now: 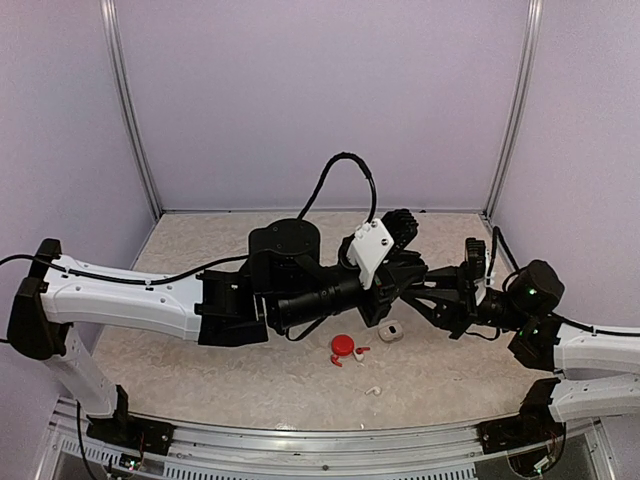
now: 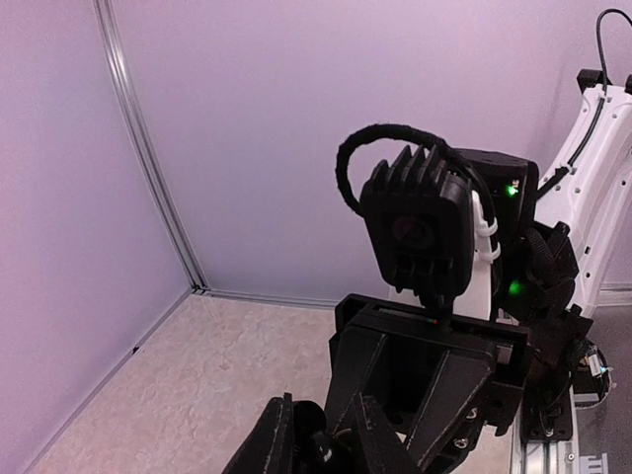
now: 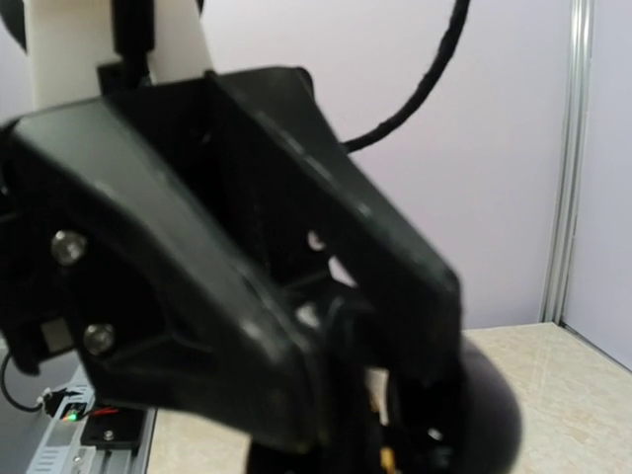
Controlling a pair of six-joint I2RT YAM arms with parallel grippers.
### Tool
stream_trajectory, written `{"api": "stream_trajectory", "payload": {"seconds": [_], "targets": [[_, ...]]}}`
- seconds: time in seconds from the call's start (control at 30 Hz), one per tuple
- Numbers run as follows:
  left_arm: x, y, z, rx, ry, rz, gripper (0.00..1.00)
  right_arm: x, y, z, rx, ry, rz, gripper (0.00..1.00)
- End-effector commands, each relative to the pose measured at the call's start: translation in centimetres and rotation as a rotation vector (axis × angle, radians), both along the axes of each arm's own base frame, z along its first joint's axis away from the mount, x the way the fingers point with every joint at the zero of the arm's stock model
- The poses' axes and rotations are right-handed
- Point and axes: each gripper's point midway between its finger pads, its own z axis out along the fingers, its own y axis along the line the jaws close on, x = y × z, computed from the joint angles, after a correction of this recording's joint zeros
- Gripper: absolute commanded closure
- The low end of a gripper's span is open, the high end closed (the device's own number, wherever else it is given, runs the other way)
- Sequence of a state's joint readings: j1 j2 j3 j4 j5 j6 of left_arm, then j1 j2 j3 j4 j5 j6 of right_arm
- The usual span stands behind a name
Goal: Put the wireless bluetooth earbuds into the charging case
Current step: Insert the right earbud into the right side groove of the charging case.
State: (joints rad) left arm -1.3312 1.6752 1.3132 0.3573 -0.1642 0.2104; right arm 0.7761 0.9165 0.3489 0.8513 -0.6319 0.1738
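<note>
Left gripper (image 1: 408,272) and right gripper (image 1: 436,290) meet nose to nose above the table (image 1: 200,372); right's pinched tight; left's a little open.

On the desk (image 1: 200,370) lies the first case (image 1: 343,346) — the second case (image 1: 389,331) behind it to the right, the close earbud (image 1: 359,353) just beside its right, the stray earbud (image 1: 373,390) before it, rightward.

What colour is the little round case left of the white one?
The round case is red; the top external view shows it best.
</note>
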Motion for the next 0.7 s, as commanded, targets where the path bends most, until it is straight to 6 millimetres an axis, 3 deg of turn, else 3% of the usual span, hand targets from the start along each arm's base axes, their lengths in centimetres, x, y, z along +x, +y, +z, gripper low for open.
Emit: {"api": "stream_trajectory", "payload": {"seconds": [0.0,0.33,0.67], "targets": [[0.8,-0.1,-1.3,0.045,0.018,0.033,0.77,-1.3,-0.2,2.6,0.058,-0.075,0.033,1.00],[0.1,0.0,-0.4,0.028,-0.002,-0.001,0.70,-0.7,-0.1,2.0,0.047,-0.056,0.013,1.00],[0.4,-0.2,0.6,0.030,-0.013,0.009,0.70,-0.7,0.4,0.8,0.020,-0.030,0.041,1.00]]}}
